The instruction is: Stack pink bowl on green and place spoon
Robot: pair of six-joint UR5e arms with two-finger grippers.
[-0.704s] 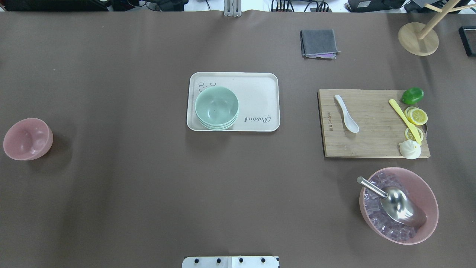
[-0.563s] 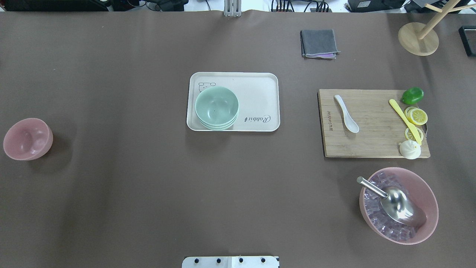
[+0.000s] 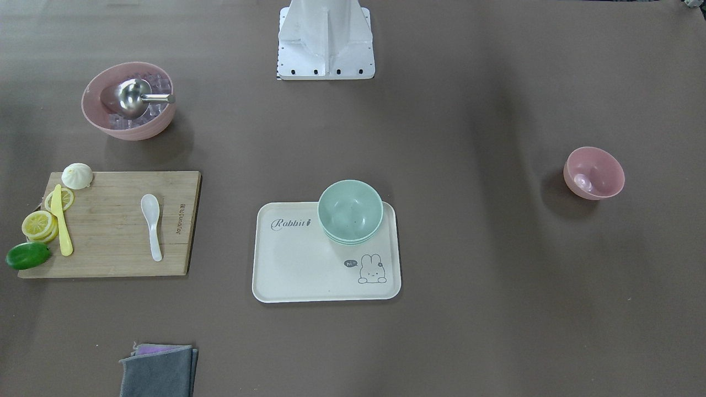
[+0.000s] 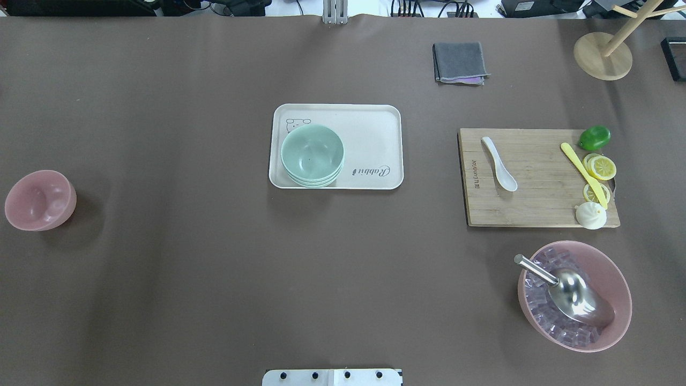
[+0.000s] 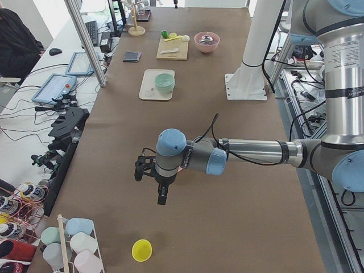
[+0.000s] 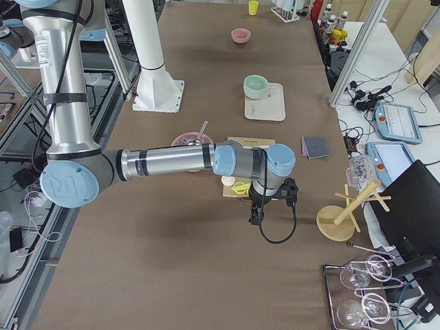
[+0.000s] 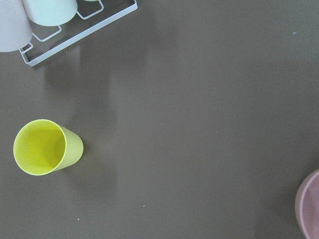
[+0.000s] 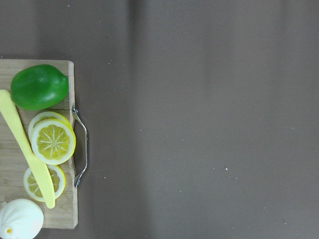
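The small pink bowl (image 4: 40, 200) sits alone at the table's far left; its rim shows at the left wrist view's lower right edge (image 7: 310, 204). Stacked green bowls (image 4: 312, 153) sit on the left part of a cream tray (image 4: 375, 128) at table centre. A white spoon (image 4: 498, 163) lies on a wooden cutting board (image 4: 536, 182) at the right. The left gripper (image 5: 161, 198) hangs over the table's left end near the pink bowl. The right gripper (image 6: 256, 216) hangs just beyond the board's right end. Both show only in side views, so I cannot tell if they are open or shut.
A large pink bowl (image 4: 576, 295) holds ice cubes and a metal scoop. A lime (image 8: 39, 86), lemon slices (image 8: 52, 140), a yellow knife (image 8: 25, 147) and a bun lie on the board. A grey cloth (image 4: 460, 62), a wooden stand (image 4: 603, 55), a yellow cup (image 7: 42, 147) and a cup rack (image 7: 50, 15) stand around.
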